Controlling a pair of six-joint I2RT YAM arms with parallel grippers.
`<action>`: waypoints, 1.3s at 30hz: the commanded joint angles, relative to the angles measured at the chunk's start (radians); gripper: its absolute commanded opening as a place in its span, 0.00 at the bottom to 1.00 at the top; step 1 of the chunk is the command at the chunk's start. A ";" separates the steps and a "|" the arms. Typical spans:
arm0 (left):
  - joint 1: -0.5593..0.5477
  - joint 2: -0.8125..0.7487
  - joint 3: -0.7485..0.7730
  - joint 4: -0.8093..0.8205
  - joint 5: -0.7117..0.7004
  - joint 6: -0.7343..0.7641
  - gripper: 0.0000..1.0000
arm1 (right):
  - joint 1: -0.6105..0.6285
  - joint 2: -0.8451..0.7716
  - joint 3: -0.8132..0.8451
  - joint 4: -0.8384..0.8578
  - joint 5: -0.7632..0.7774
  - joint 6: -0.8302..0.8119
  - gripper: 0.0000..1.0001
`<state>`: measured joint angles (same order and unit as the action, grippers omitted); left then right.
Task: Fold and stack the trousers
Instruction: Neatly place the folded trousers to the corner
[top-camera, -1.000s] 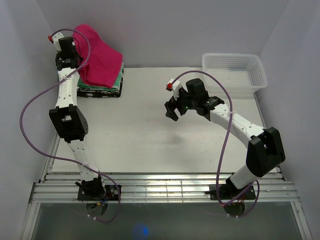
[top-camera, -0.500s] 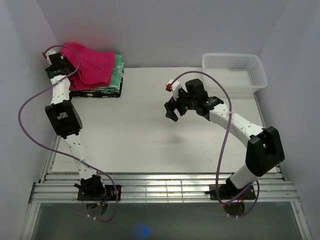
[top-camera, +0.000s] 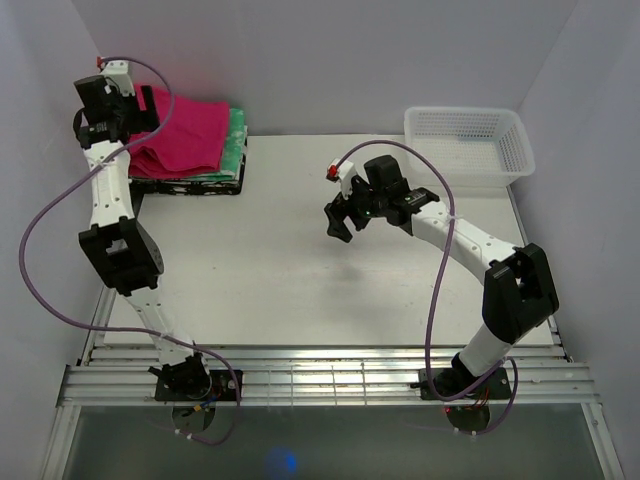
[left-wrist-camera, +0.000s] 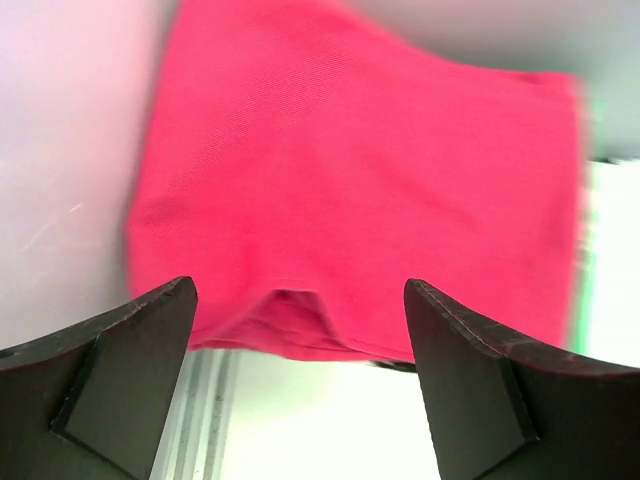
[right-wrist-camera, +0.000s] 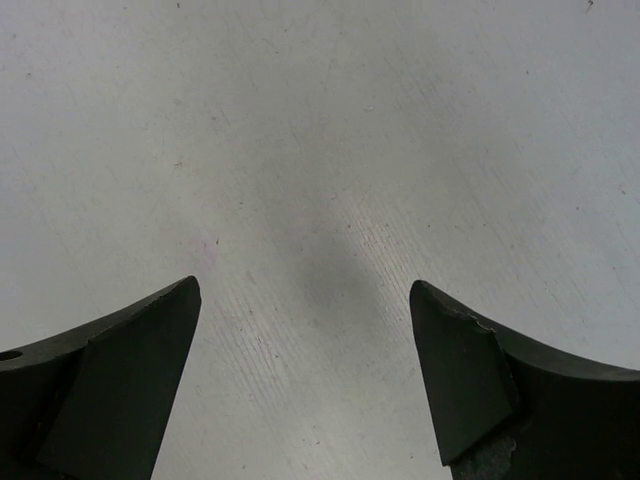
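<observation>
The magenta-pink trousers (top-camera: 188, 135) lie folded on top of a green-and-white cloth stack (top-camera: 236, 140) at the table's far left corner; in the left wrist view the trousers (left-wrist-camera: 350, 180) fill the upper frame. My left gripper (top-camera: 143, 103) hangs open just left of and above their edge, and its dark fingers (left-wrist-camera: 130, 350) hold nothing. My right gripper (top-camera: 343, 218) hovers open over the bare middle of the table, its fingers (right-wrist-camera: 470, 370) spread above the white surface.
A white mesh basket (top-camera: 468, 140) stands at the far right corner. Dark folded cloth (top-camera: 190, 185) sits under the green one. White walls close in on the left, back and right. A metal rail (top-camera: 320, 380) runs along the near edge.
My left gripper has opened and let go of the trousers, which dropped flat onto the stack, and the arm has pulled back to the left. The right gripper has shifted slightly left.
</observation>
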<state>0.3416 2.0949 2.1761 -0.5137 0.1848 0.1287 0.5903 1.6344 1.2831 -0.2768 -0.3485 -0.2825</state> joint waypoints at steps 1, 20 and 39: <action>-0.058 -0.108 -0.056 -0.062 0.071 0.075 0.95 | 0.003 0.001 0.064 0.001 -0.018 0.016 0.90; -0.474 0.167 0.001 -0.075 -0.505 0.216 0.83 | -0.009 -0.024 -0.022 0.047 -0.027 0.049 0.90; -0.469 0.062 -0.027 0.069 -0.579 0.249 0.73 | -0.012 -0.042 -0.065 0.057 -0.044 0.049 0.90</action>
<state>-0.1390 2.2875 2.1216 -0.4850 -0.3748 0.3744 0.5827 1.6287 1.2209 -0.2531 -0.3714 -0.2394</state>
